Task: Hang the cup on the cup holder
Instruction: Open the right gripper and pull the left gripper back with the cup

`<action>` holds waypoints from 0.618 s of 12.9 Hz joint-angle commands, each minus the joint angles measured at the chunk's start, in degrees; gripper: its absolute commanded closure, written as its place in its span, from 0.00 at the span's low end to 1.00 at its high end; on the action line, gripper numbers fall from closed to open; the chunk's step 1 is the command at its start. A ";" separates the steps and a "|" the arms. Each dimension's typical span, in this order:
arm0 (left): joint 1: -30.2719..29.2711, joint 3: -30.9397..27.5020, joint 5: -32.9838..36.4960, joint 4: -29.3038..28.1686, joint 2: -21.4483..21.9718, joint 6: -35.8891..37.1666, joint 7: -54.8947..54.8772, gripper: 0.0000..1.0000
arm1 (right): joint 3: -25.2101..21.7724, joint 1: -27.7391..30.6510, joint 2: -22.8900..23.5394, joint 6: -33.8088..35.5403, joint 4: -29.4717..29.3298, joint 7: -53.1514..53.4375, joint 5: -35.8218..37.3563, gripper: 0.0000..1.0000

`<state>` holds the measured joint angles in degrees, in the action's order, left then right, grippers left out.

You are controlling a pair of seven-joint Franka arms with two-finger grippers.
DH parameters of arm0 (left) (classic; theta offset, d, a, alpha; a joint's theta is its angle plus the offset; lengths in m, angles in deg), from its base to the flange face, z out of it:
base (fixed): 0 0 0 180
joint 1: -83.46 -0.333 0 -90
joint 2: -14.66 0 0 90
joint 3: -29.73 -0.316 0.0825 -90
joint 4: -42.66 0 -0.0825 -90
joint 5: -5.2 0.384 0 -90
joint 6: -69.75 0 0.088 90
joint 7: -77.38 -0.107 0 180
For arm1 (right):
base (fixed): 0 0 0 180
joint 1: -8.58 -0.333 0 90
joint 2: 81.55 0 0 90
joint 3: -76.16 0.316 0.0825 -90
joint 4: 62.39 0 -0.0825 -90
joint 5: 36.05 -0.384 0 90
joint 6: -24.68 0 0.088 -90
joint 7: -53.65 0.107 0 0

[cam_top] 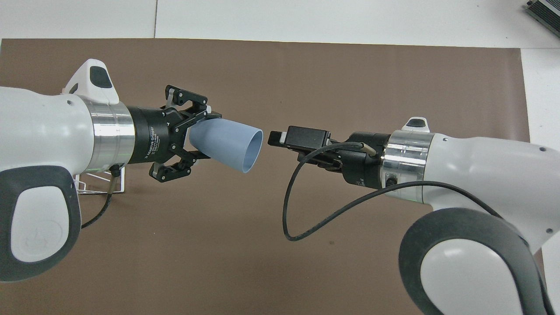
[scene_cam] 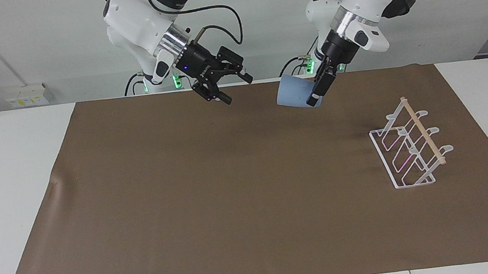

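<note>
My white table (scene_cam: 3, 185) carries a brown mat (scene_cam: 232, 194). The cup holder (scene_cam: 411, 149) stands on the mat, toward my left arm's end, apparently empty.

From overhead we see only a corner of the white wire cup holder (cam_top: 98, 186); the left arm covers the rest, dowel included. The narrow base of the small light-blue tapering plastic cup (cam_top: 227, 144) sits hidden between the fingers of the left gripper (cam_top: 188, 142). A black box covers the right gripper (cam_top: 280, 139) from overhead, so its fingers seem spread only in the facing view (scene_cam: 233, 87). Both arms run off the frame edges.
</note>
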<state>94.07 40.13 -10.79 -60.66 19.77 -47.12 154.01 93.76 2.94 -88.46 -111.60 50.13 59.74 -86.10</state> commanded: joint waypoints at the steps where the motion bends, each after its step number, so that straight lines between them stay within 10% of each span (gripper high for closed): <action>1: -2.52 0.14 9.01 -0.13 0.51 1.56 -3.23 1.00 | -0.19 0.71 -0.04 -0.75 0.77 -3.45 7.31 0.00; 8: -6.39 0.06 36.95 -0.57 -1.50 -2.02 -16.43 1.00 | -5.72 0.89 0.14 4.25 0.77 -13.17 25.70 0.00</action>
<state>88.15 39.81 20.08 -60.76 19.45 -46.59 139.36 89.76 3.18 -87.99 -109.49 50.56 52.07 -62.47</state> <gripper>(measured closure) 0.291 0.000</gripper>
